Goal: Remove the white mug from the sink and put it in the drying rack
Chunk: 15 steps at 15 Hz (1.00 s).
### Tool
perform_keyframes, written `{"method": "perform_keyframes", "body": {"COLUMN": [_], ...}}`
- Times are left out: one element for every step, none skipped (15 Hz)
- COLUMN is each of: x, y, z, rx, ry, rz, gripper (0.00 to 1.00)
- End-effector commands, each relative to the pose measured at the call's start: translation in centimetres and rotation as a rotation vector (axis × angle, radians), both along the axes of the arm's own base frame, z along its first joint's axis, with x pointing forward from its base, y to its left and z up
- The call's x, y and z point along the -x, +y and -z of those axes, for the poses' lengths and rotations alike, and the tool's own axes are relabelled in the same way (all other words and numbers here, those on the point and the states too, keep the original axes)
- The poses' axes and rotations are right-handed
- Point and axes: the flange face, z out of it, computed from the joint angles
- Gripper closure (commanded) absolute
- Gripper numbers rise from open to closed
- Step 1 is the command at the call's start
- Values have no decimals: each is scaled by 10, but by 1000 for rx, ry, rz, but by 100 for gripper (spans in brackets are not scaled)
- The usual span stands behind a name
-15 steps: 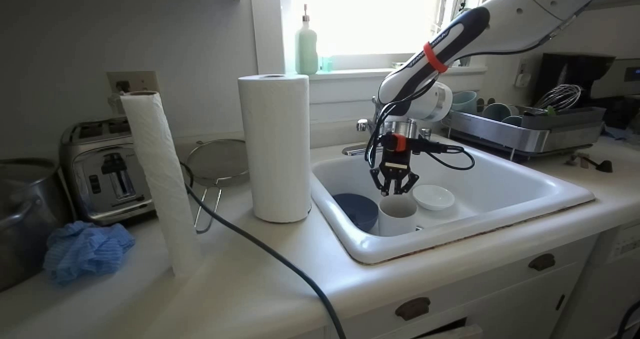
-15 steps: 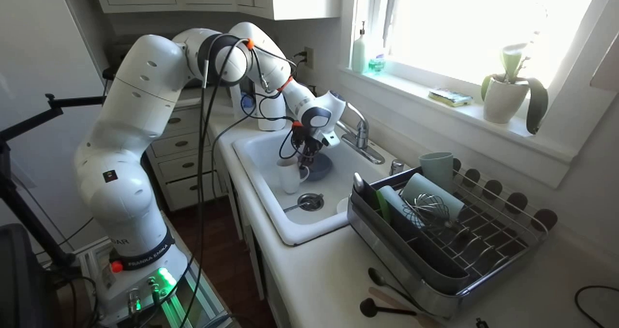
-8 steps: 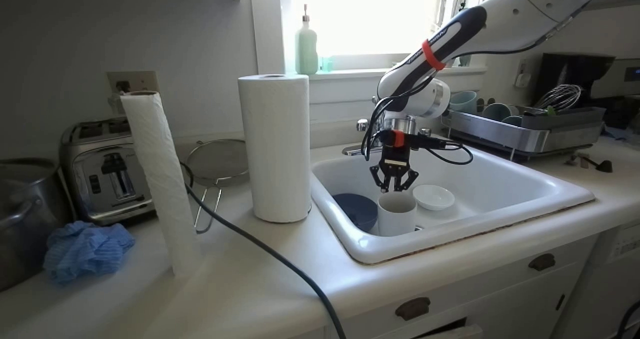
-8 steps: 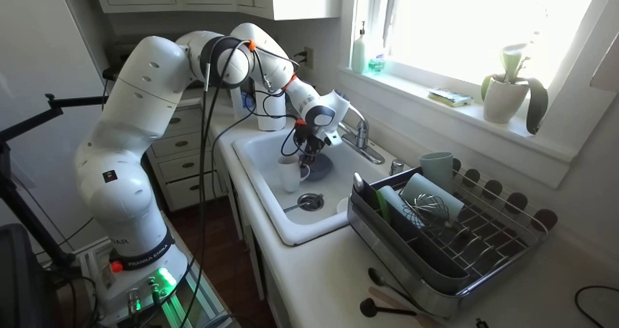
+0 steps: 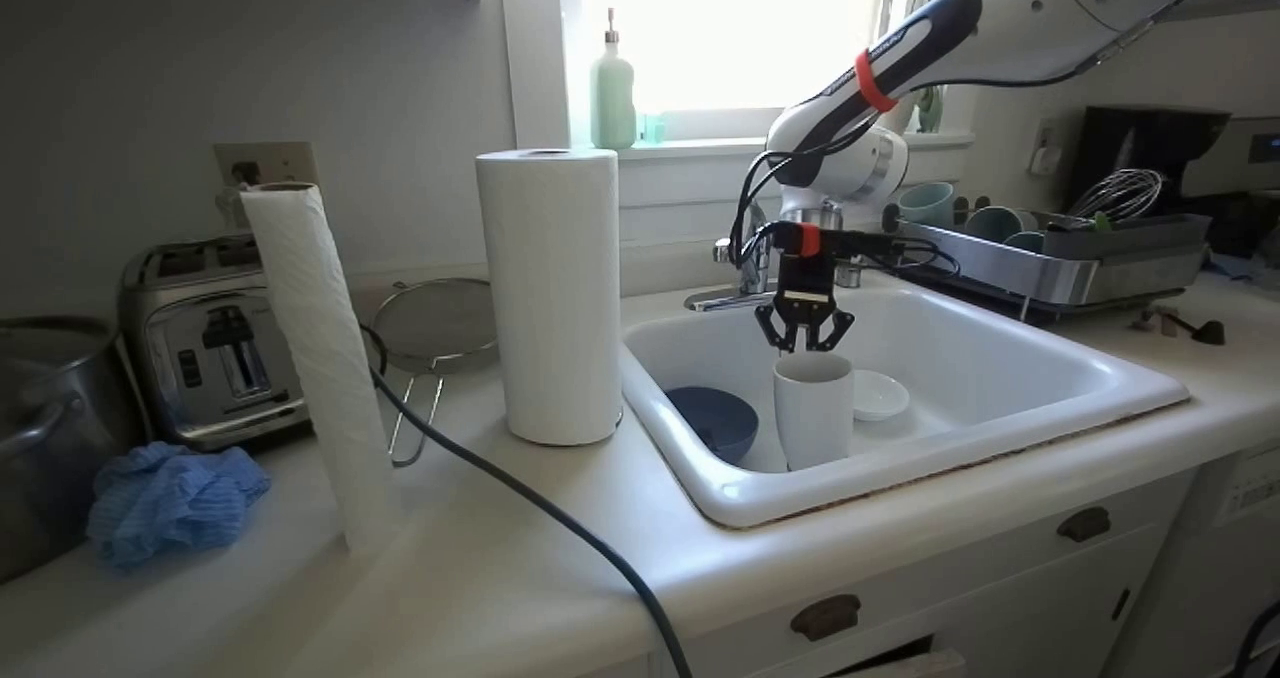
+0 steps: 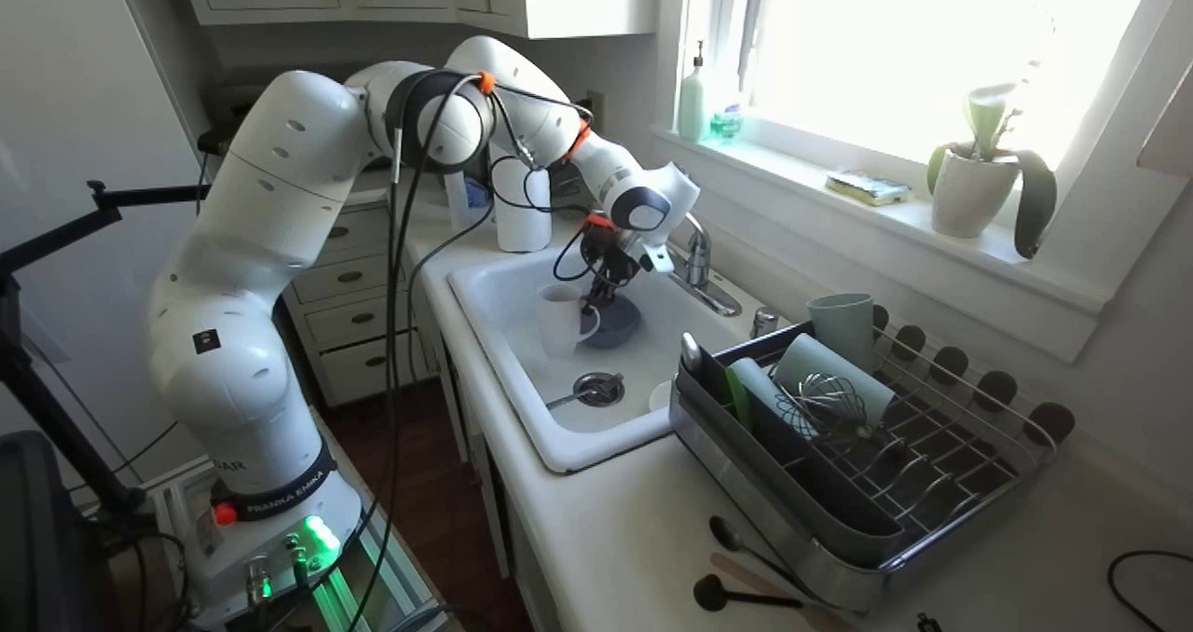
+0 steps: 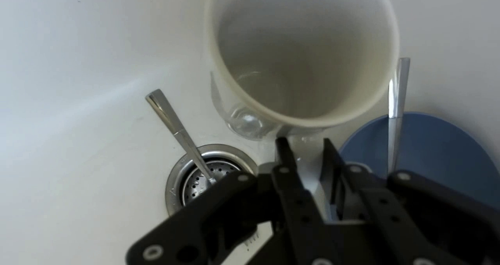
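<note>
Gripper (image 7: 304, 144): pointed down over the sink (image 5: 960, 446); its fingers are drawn close together, and the handle of the white mug (image 5: 814, 413) is pinched between them, though the contact itself is blurred in the wrist view.
White mug: held just beside and below the fingertips, opening upward and nearly upright, its body inside the sink walls and its base a little above the sink floor.
Blue bowl (image 7: 449, 155): set lower than the gripper, to one side of the fingers; a metal utensil (image 7: 397, 93) is leaned across its rim.
Drain (image 7: 191, 185): seen below the gripper, on the opposite side of the fingers from the blue bowl; another utensil (image 7: 179, 134) is laid with one end over it.
White dish (image 5: 882, 396): placed in the sink, lower than the gripper and toward the drying rack (image 6: 746, 497); it is partly hidden by the white mug in an exterior view.
Drying rack: stood on the counter (image 6: 615, 548), well apart from the gripper, past the end of the sink; pale blue cups (image 6: 843, 329) and a whisk (image 6: 829, 404) are held in it.
Faucet (image 6: 698, 264): mounted behind the gripper as seen in one exterior view, and to its right in the other.
</note>
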Motion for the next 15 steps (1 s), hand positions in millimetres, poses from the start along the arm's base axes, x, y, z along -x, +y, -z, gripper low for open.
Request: {"method": "perform_keyframes", "body": {"x": [-1, 0, 2, 4, 7, 10, 14, 16, 20, 23, 27, 31, 34, 37, 39], "y": [-34, -45, -55, -64, -73, -81, -88, -94, -100, -107, -112, -118, -124, -131, -138], "z": [-50, -63, -75, -88, -103, -118, -133, -146, -160, -174, -186, -200, -213, -229, -243], "rx": [-44, -48, -54, -58, -62, -61, -61, -53, -46, -37, -28, -17, -9, -7, -3], "ry": [21, 16, 13, -1, -15, -34, -51, -68, -79, -105, -125, -154, -169, -180, -188], "rz": [55, 68, 79, 93, 106, 123, 138, 155, 166, 184, 192, 208, 217, 235, 255], "gripper": [95, 95, 95, 95, 95, 95, 95, 95, 95, 95, 95, 95, 95, 95, 95]}}
